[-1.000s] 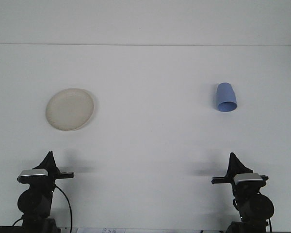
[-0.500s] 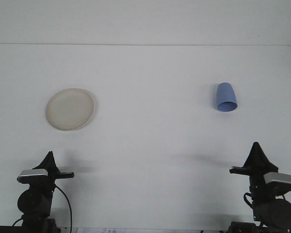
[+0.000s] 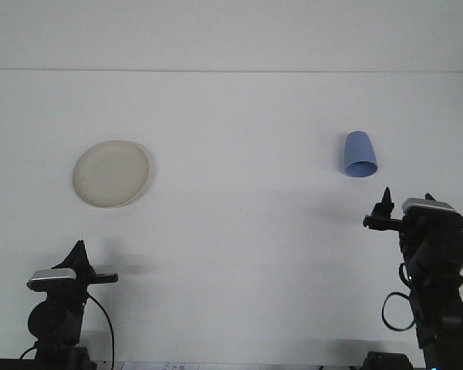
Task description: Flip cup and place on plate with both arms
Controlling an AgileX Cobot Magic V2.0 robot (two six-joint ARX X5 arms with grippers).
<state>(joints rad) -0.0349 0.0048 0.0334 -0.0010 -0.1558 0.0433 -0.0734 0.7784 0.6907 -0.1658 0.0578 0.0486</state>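
- Nearest the camera, the left gripper sits low at the front left edge of the table, holding nothing. It reads as a parked pose, probably waiting for its turn in the two-arm handover. Its fingers come together in one dark point from this angle, so whether they are spread or pressed together cannot be told.
- Slightly farther in, on the right side, the right gripper is raised above the table and points toward the back. Both finger tips show, well apart, so it is plainly open. It carries nothing.
- That reach seems aimed at the cup, which is the right arm's natural first target because it stands on that side.
- Beyond the right gripper, the blue cup rests on the table toward the back right, lying on its side with its open mouth toward the front. It lies just past the fingertips and a little to the left of them, near but apart and untouched.
- Across the table, toward the left edge, the cream plate lies flat and bare, well apart from the cup and within the left arm's side. That layout suggests why both arms are needed.
- Flipping and placing are not yet done.
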